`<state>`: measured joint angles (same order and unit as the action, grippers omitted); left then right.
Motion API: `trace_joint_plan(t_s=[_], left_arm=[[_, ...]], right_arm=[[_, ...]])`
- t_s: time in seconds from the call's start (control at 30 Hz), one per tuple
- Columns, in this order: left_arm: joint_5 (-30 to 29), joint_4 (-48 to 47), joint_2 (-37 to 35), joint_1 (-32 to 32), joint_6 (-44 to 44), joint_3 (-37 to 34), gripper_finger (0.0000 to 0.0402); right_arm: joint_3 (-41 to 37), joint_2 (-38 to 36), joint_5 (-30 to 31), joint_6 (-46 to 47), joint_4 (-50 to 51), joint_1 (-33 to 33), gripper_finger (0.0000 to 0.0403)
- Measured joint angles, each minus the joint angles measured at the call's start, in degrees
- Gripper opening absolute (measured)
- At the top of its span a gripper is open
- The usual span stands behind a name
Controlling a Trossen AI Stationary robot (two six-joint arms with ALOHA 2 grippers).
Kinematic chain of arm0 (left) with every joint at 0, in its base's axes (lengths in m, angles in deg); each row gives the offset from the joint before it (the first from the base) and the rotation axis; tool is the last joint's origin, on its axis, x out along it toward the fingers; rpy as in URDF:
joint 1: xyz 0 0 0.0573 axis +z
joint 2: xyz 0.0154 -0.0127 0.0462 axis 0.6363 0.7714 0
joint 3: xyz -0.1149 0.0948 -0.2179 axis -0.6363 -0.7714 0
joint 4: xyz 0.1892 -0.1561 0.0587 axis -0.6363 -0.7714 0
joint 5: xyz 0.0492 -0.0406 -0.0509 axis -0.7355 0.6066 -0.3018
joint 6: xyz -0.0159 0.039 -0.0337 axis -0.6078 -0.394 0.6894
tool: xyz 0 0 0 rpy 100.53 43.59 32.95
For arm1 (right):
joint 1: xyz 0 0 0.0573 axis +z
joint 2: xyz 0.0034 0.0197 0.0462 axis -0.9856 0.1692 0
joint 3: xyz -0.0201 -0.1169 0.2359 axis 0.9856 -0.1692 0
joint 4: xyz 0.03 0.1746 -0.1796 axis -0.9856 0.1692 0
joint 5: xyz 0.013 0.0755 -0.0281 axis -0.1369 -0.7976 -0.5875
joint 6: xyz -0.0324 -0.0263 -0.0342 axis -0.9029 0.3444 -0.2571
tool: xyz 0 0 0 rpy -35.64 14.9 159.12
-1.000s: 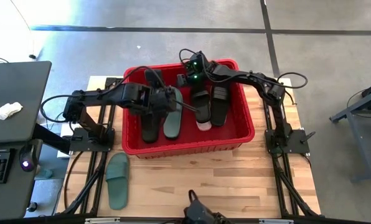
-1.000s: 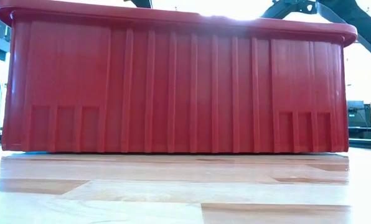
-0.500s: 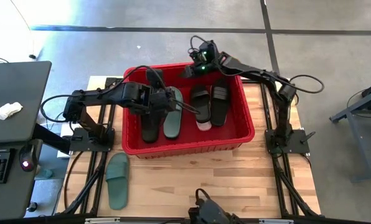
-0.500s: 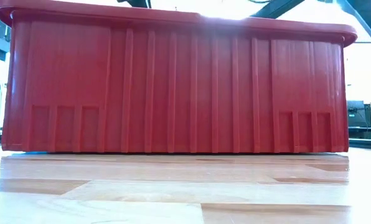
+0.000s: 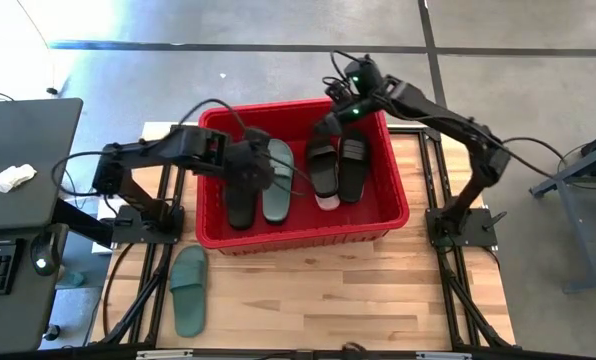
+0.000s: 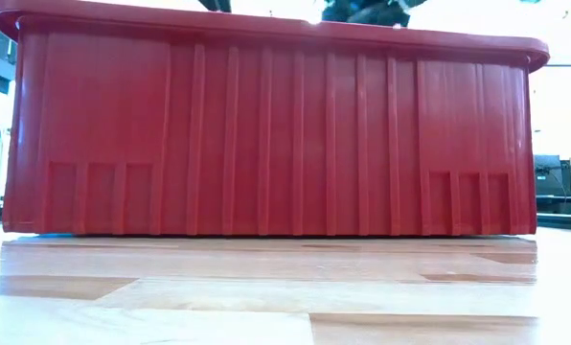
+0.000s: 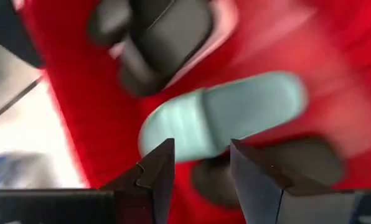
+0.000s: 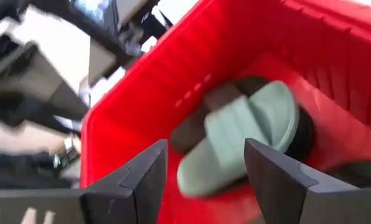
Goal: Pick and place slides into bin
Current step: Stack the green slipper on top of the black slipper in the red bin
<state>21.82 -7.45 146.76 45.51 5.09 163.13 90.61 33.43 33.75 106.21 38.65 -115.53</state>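
Wooden worktop [image 5: 308, 290] on grey floor. The red bin [image 5: 300, 238] holds sandals; one green slide [image 5: 188, 289] lies near the front-left corner. Left gripper [image 7: 201, 163] and right gripper [image 8: 205, 163], jaws spread and empty, hover over the bin. Advisably, the left descends squarely astride its strap.

Red bin [image 5: 303, 236] mid-table holds black slides [image 5: 240, 196], [image 5: 336, 165], 1 green slide [image 5: 277, 183], pink edge [image 5: 327, 203]; 2nd green slide [image 5: 188, 290] lies flat on table beside the bin

Left gripper [image 7: 201, 171] fingers apart, empty; right gripper [image 8: 204, 171] raised, fingers apart, empty.
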Motion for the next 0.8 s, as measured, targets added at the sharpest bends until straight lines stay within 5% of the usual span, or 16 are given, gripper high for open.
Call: trace_joint_plan(t_s=[0.2,0.37,0.8], left_arm=[[19.7,-0.1,-5.2,-2.6,5.7,0.0,0.0138],[32.3,0.1,-7.9,-8.2,19.6,0.1,0.0138],[26.3,-1.5,-3.7,-32.0,68.9,0.0,0.0138]], right_arm=[[0.0,-7.2,2.4,-9.0,9.7,1.7,0.0202],[0.0,-11.8,6.5,-13.7,16.1,3.0,0.0202],[0.0,-18.7,15.3,-18.3,25.0,8.0,0.0202]])
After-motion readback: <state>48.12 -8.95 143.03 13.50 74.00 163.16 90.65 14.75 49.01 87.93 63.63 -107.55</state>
